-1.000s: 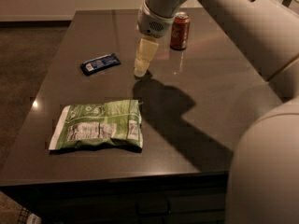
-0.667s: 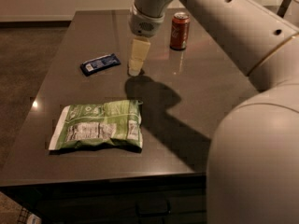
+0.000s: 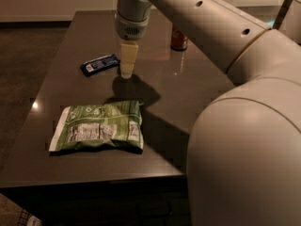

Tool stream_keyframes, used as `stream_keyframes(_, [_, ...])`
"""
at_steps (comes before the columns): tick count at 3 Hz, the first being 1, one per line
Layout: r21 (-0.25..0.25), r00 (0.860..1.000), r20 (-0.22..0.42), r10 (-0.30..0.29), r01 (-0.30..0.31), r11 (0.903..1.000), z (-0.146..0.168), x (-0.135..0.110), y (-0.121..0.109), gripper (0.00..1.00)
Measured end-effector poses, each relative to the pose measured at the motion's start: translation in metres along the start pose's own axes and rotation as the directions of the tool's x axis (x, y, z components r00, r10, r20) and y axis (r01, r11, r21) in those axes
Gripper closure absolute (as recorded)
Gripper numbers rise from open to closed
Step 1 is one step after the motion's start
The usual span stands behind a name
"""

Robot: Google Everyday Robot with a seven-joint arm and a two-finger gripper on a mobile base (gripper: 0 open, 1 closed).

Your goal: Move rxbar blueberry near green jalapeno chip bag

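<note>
The rxbar blueberry (image 3: 99, 64) is a small dark-blue wrapper with white lettering, lying flat on the dark table at the left. The green jalapeno chip bag (image 3: 98, 126) is large, green and white with a nutrition panel, and lies flat nearer the front edge. My gripper (image 3: 127, 68) points down at a slant over the table, just right of the bar's right end and above the bag's far side. It holds nothing that I can see.
A red-brown soda can (image 3: 178, 38) stands upright at the back, partly hidden behind my arm. My arm (image 3: 221, 36) crosses the right side of the view. The dark table (image 3: 61, 36) has its left edge close to the bar.
My gripper has moved left and lower, from near the soda can toward the right end of the blue bar. The bar, the bag and the can have not moved.
</note>
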State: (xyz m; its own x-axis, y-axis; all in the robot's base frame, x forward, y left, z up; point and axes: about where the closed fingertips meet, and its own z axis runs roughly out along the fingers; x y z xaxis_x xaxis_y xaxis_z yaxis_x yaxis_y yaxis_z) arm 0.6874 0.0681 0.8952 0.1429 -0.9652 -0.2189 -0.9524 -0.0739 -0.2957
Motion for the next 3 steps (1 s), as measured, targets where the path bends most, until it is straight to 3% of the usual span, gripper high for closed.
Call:
stream_keyframes(2, [-0.046, 0.991, -0.077, -0.108, 0.105, 0.9934, 0.024, -0.017, -0.005, 0.0])
stream_keyframes(3, [-0.09, 0.98, -0.097, -0.172, 0.163, 0.9825, 0.033, -0.026, -0.008, 0.0])
